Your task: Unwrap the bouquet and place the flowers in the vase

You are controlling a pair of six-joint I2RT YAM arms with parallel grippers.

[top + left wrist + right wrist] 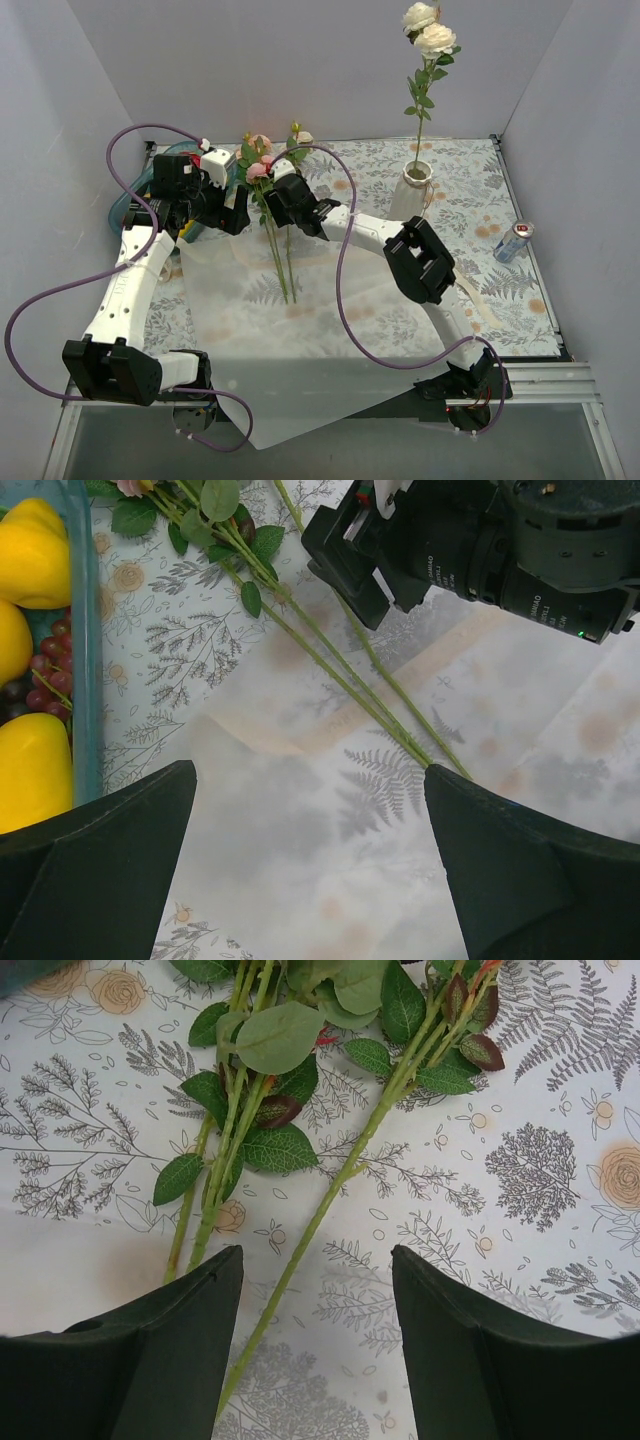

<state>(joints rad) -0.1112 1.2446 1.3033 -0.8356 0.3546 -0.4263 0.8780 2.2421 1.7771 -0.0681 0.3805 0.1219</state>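
Note:
The bouquet is unwrapped: its white translucent paper (290, 340) lies flat on the table. Several pink and peach flowers (262, 165) lie across the paper's far edge, with their stems (283, 265) pointing toward me. The white vase (413, 190) at the back right holds two cream roses (428, 30). My right gripper (278, 192) is open and low over the stems. In the right wrist view one green stem (330, 1200) runs between its spread fingers (317, 1250), and two more stems (215, 1180) lie beside the left finger. My left gripper (240, 216) is open above the paper (300, 860) with nothing in it (310, 770).
A blue tray of yellow and red fruit (40, 660) stands at the far left, close to my left gripper. A small drink can (513, 241) stands at the right, slightly nearer to me than the vase. The floral tablecloth (470, 200) covers the table, and grey walls close it in on three sides.

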